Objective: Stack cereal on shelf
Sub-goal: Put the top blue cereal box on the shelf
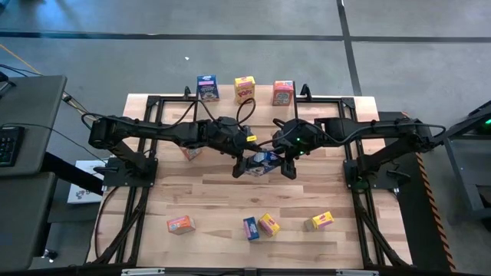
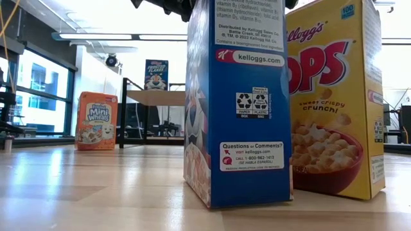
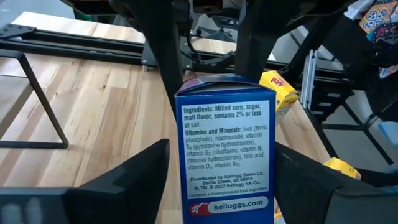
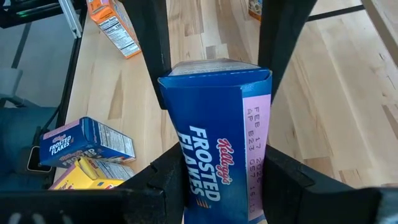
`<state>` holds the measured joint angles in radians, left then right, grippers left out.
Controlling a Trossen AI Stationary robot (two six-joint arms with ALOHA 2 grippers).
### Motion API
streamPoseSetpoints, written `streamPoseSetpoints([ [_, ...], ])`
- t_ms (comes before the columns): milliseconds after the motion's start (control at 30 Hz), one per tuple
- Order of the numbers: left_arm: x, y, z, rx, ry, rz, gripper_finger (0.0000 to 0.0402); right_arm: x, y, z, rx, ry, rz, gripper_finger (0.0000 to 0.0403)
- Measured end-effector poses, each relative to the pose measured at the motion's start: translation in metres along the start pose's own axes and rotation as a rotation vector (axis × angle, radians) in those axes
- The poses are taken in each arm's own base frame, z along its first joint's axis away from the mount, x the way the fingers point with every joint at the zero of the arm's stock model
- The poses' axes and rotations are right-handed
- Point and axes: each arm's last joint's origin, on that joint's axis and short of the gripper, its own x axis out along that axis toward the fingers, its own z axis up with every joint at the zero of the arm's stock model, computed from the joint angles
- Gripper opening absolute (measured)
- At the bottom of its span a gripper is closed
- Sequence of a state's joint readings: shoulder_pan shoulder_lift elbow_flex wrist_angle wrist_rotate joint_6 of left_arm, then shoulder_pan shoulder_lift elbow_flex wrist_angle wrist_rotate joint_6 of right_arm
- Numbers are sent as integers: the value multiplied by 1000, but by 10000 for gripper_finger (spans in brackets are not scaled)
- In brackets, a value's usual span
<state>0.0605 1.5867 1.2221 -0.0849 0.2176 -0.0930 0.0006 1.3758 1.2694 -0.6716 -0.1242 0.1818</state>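
A blue Frosted Flakes cereal box (image 1: 265, 159) hangs over the table's middle between both grippers. My right gripper (image 1: 282, 162) (image 4: 224, 168) is shut on it. My left gripper (image 1: 249, 162) (image 3: 222, 149) reaches in from the opposite side. Its fingers stand close on either side of the box's ingredients panel (image 3: 224, 149), and a thin gap shows at one finger (image 3: 143, 174). The shelf (image 2: 160, 97) stands at the far side, and a blue box (image 2: 156, 74) stands upright on its top. A blue (image 1: 207, 87), a yellow (image 1: 245, 88) and an orange box (image 1: 283, 93) stand in a row at the far edge. My right gripper pinches the blue box between its two fingers (image 4: 168, 186), one on each of two opposite faces, beside the printed front (image 4: 205, 155). The fingers slant down from the table's right side. The box is lifted clear of the table, its flap end (image 3: 224, 81) uppermost.
Loose boxes lie on the near half of the table: orange (image 1: 180, 225), blue (image 1: 251, 228), yellow (image 1: 268, 224), yellow (image 1: 321, 221). Another orange box (image 1: 192, 153) sits under the left arm. Black arm frames (image 1: 142, 169) (image 1: 360, 169) flank the table.
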Motion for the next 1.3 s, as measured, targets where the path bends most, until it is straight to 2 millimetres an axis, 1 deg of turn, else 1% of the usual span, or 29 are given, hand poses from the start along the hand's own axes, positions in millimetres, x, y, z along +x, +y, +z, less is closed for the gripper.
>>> streamPoseSetpoints([
  [400,0,0,0,0,0,-3,220,0,0,0,0,0,-2,152],
  [733,0,-1,0,1,0,-4,189,0,0,0,0,0,-3,152],
  [1300,0,-1,0,0,0,-5,184,0,0,0,17,0,-1,152],
])
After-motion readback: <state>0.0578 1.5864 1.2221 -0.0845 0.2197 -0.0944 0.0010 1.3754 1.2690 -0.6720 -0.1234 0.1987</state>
